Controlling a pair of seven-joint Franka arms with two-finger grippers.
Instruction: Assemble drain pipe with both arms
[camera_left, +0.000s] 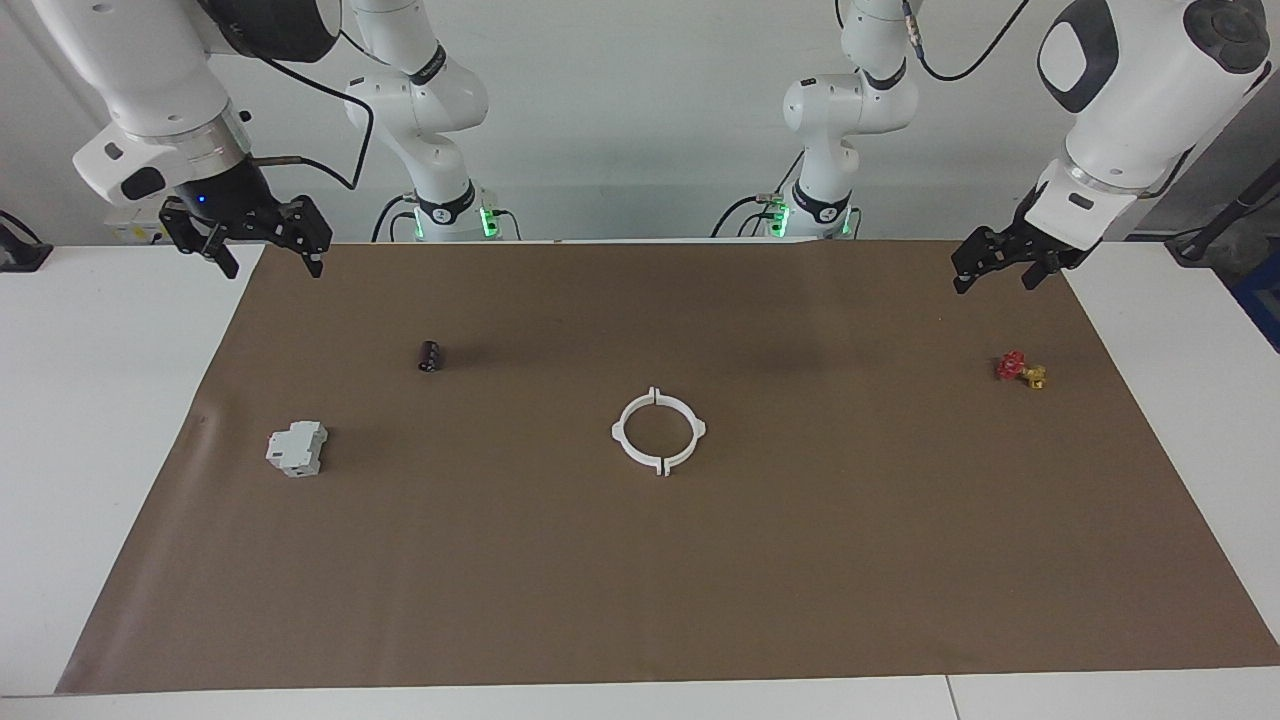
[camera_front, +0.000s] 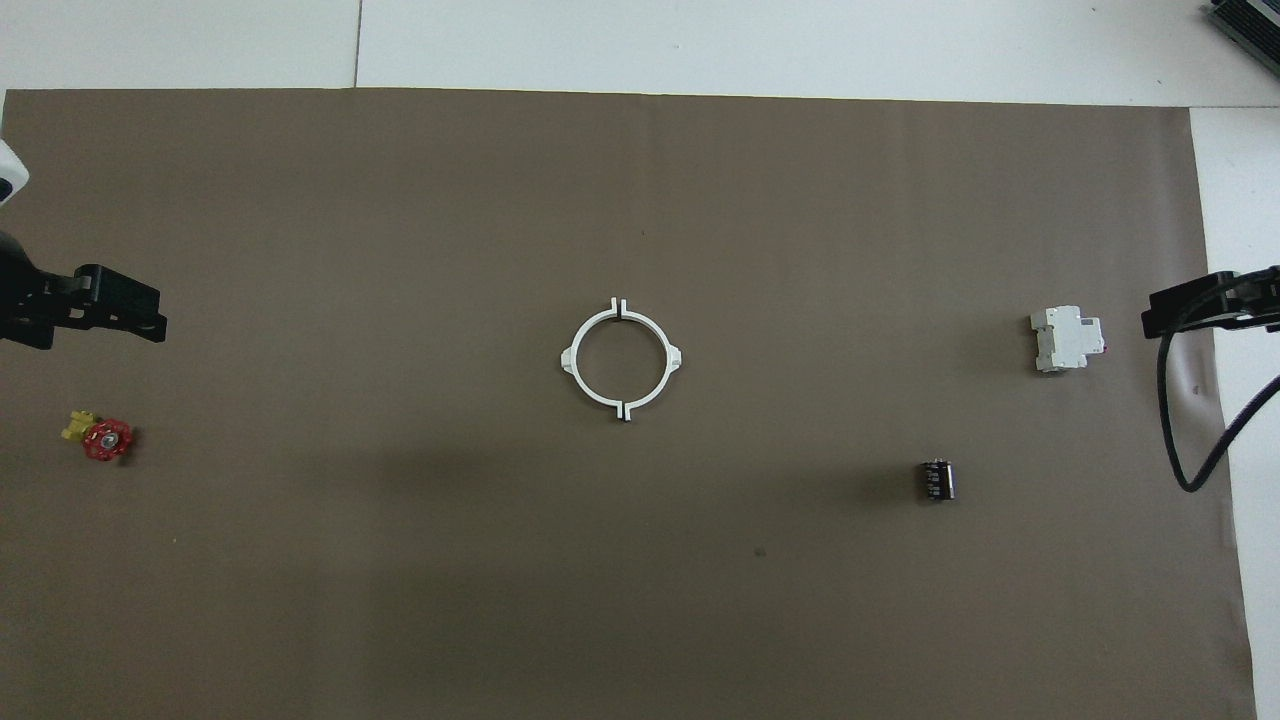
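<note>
The drain pipe (camera_left: 617, 432) lies flat in the middle of the brown mat. Its two thin white half-rings sit end to end as one ring (camera_front: 570, 361), with a narrow gap at each seam. Neither gripper touches it. My right gripper (camera_left: 272, 268) hangs open and empty in the air over the mat's edge at the right arm's end, and only its tip (camera_front: 1165, 315) shows in the overhead view. At the left arm's end of the mat, my left gripper (camera_left: 992, 280) is raised, open and empty, showing in the overhead view (camera_front: 120, 315) too.
A grey-white boxy block (camera_left: 297, 448) (camera_front: 1067, 338) and a small black cylinder (camera_left: 429, 356) (camera_front: 936, 479) lie toward the right arm's end. A red and yellow valve (camera_left: 1020, 368) (camera_front: 100, 437) lies toward the left arm's end. A black cable (camera_front: 1190, 440) hangs from the right arm.
</note>
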